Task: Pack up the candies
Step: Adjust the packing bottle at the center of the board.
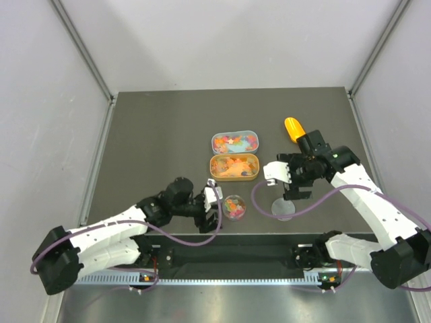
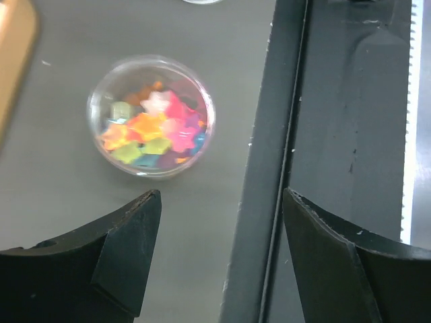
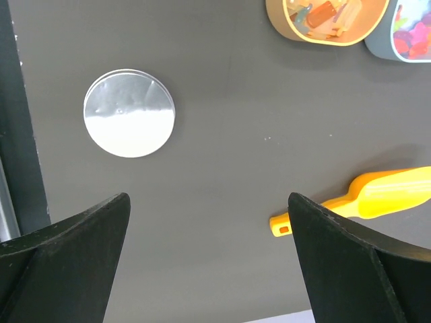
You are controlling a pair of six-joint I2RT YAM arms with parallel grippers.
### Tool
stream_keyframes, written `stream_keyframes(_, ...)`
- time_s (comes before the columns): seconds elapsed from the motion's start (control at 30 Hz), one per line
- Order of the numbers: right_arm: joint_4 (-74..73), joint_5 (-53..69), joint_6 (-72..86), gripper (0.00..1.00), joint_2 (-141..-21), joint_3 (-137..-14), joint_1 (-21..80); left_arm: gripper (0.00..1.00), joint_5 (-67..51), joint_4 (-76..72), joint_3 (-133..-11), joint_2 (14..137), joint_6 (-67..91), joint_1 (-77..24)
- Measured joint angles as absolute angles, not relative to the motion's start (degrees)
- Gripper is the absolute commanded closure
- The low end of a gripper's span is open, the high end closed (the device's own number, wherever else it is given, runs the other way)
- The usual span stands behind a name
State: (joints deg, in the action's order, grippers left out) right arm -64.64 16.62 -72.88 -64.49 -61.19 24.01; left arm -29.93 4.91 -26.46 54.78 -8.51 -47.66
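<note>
The candies (image 2: pixel 151 124) are tiny multicoloured sweets filling a small clear round cup (image 1: pixel 234 206) near the table's front edge. More candies lie in an orange oval tin (image 1: pixel 234 166) and in a blue tin (image 1: pixel 234 141) behind it. My left gripper (image 2: pixel 222 198) is open just short of the cup, with nothing between its fingers; in the top view the left gripper (image 1: pixel 217 207) sits directly left of the cup. My right gripper (image 3: pixel 209 198) hangs wide open and empty above the bare table, between a round clear lid (image 3: pixel 129 113) and an orange scoop (image 3: pixel 377 202).
The lid (image 1: pixel 283 208) lies flat to the right of the cup. The scoop (image 1: pixel 293 128) rests at the back right, behind the right gripper (image 1: pixel 296 185). A black rail (image 2: pixel 269 202) runs along the table's near edge, under my left gripper's right finger.
</note>
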Motion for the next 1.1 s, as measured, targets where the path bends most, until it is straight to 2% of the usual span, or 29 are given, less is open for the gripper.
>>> stream_keyframes(0.1,-64.1,16.5,-72.9,0.0,-64.5,-61.2,24.0,0.23,-25.4,0.1,-23.2,55.7,-5.4,-51.7)
stream_keyframes(0.37,-62.0,17.0,-72.2,0.0,-64.7,-61.7,24.3,0.24,-9.4,-8.5,-22.0,64.6,2.0,-52.1)
stream_keyframes(0.9,-56.1,19.7,-72.0,0.0,-65.2,-61.9,24.3,0.17,-2.9,-16.8,-19.4,72.9,4.6,-58.4)
stream_keyframes(0.93,-56.0,19.8,-72.0,0.0,-65.6,-61.9,24.3,0.13,-1.9,-17.8,-19.7,74.1,5.1,-58.7)
stream_keyframes(0.97,-56.0,19.8,-72.3,0.0,-66.1,-61.9,24.3,0.02,-0.9,-19.2,-20.0,75.2,5.8,-58.8)
stream_keyframes(1.1,-56.1,19.8,-74.8,0.0,-66.8,-61.9,24.3,0.02,3.0,-23.6,-20.0,77.9,8.7,-59.3)
